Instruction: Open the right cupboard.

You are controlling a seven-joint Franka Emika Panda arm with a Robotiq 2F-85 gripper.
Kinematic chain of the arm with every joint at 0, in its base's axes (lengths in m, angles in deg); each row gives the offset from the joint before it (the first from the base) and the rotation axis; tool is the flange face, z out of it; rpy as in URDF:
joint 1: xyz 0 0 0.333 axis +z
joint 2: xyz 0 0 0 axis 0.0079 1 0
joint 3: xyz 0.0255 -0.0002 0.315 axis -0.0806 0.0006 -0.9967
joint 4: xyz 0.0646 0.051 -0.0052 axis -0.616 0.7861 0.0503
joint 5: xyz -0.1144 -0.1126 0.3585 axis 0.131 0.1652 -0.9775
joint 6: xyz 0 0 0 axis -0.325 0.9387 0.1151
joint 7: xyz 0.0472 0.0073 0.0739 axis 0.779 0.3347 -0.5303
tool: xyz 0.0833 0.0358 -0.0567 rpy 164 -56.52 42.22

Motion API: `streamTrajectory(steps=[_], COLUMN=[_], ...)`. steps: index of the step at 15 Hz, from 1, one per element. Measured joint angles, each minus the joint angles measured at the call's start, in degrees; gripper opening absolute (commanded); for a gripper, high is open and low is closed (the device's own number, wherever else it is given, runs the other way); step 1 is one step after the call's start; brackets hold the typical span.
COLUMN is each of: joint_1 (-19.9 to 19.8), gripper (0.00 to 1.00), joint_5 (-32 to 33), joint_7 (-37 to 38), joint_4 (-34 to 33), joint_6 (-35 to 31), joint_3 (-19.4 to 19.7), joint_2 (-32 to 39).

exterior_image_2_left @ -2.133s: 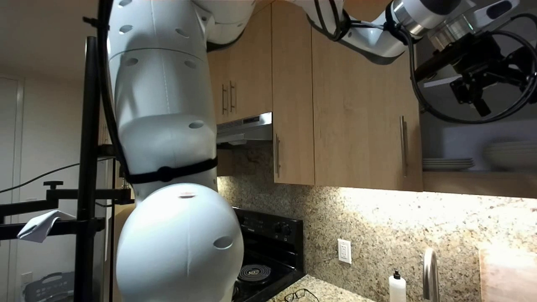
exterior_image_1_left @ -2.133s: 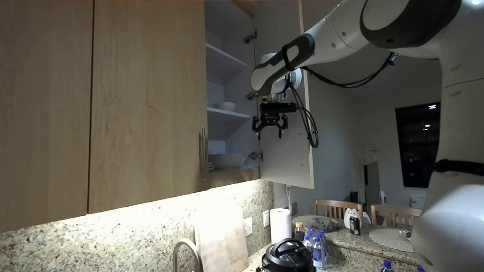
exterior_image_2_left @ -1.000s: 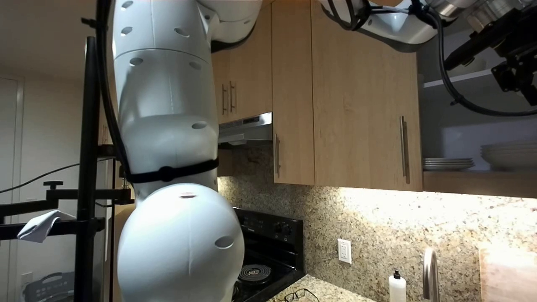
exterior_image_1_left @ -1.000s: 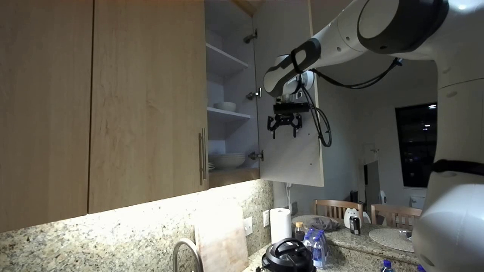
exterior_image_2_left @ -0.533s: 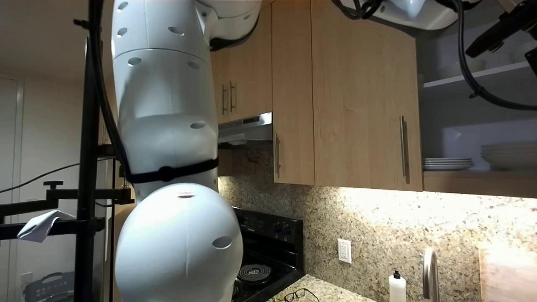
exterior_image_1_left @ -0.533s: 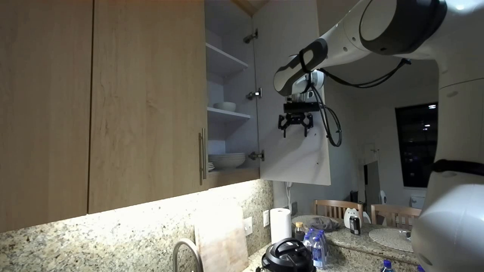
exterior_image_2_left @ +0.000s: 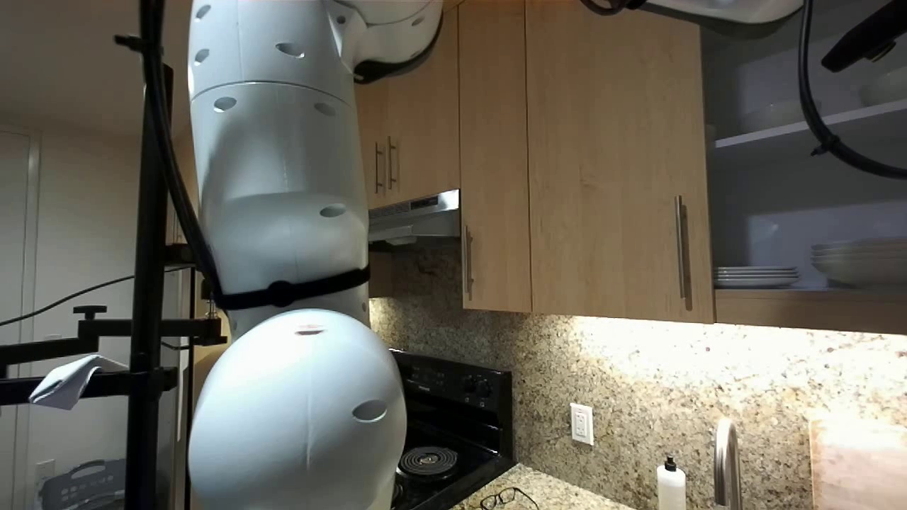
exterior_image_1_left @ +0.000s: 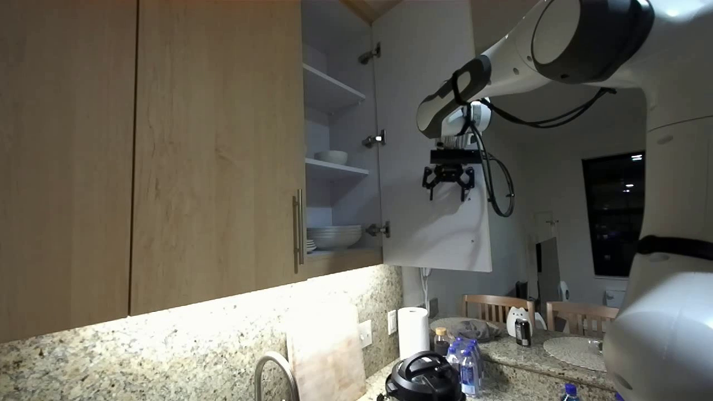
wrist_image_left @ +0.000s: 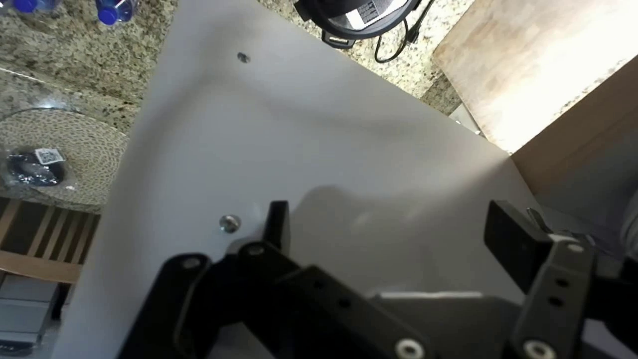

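Tool point(exterior_image_1_left: 447, 195) wide, empty, just beside inner face of right cupboard door point(exterior_image_1_left: 409, 184) (long axis vert., swung out); contact unclear; coming push prob. outward.

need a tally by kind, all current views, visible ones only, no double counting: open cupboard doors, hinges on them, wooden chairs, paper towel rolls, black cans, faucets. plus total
Open cupboard door: 1
Hinges: 3
Wooden chairs: 2
Paper towel roll: 1
Black can: 1
Faucet: 1
Total: 9
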Motion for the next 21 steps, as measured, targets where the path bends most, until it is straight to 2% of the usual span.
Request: streamTrajectory(steps=[12, 15, 21], joint_1=[-0.37, -0.38, -0.41], gripper=[1.00, 1.00, 1.00], joint_5=[-2.72, -2.70, -2.68], joint_7=[-0.05, -0.07, -0.01], joint_4=[0.56, 5.20, 21.88], joint_6=[2.52, 2.79, 2.93], joint_3=[1.23, 1.16, -1.57], joint_2=[-1.35, -5.79, -17.73])
